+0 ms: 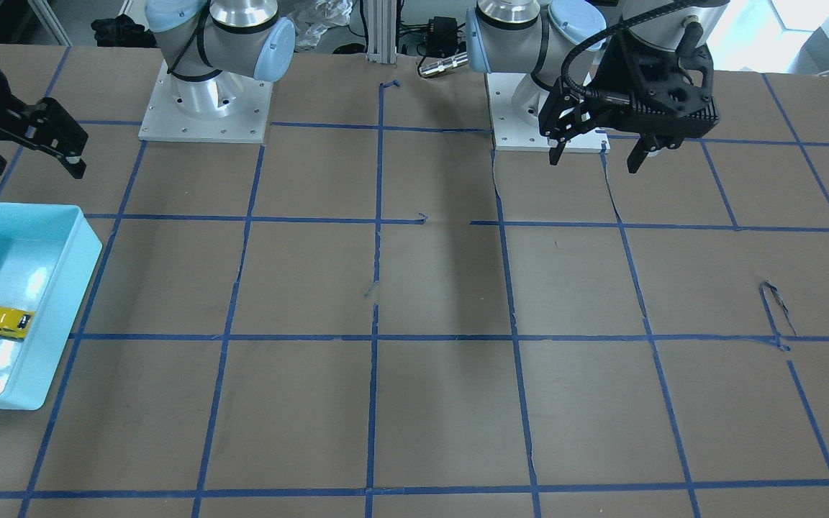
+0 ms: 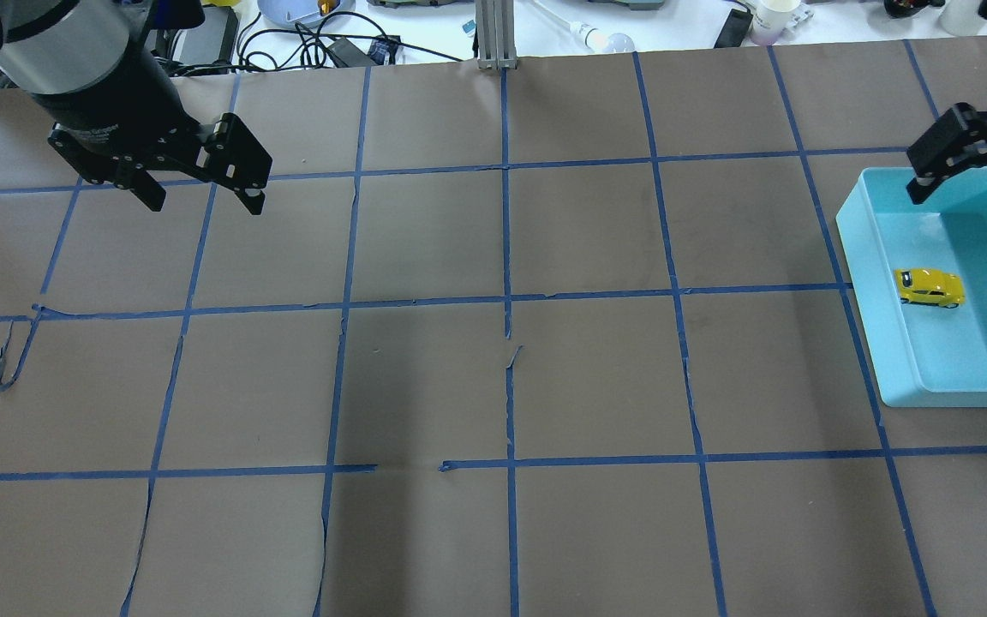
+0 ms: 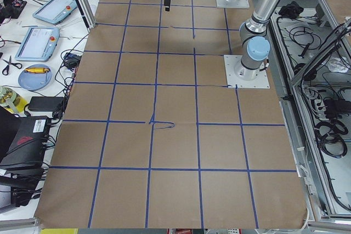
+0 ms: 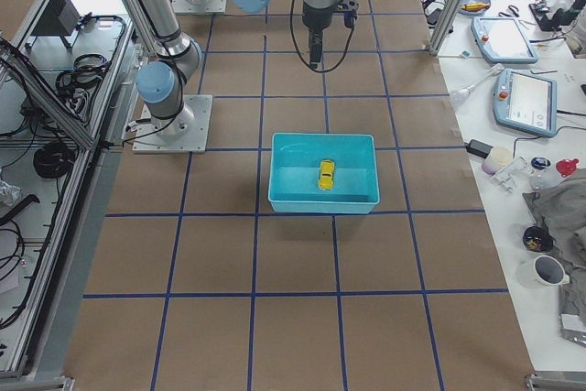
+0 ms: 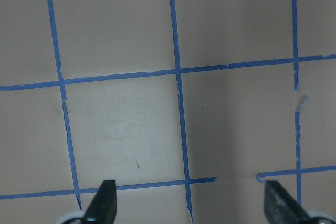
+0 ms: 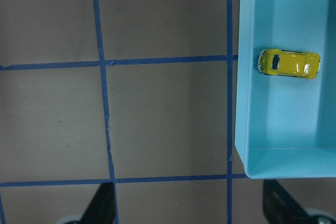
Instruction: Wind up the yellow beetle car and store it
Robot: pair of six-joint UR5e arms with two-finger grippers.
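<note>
Front-facing: the yellow beetle car (image 1: 3, 321), glossy and rounded, sat on its wheels in the smooth light-blue bin (image 1: 62, 309). Overhead: the right gripper (image 2: 965, 190), fingers apart, hung near the bin; the left gripper (image 2: 205, 206) (also spread) was well apart. Right wrist: the car lay ahead-right of the fingers, long axis parallel to their gap.

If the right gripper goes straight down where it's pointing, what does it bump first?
The right gripper would probably meet the brown table first, just beside the blue bin, not the yellow beetle car. Its wrist view aims past the bin's end wall, though depth is unclear.
</note>
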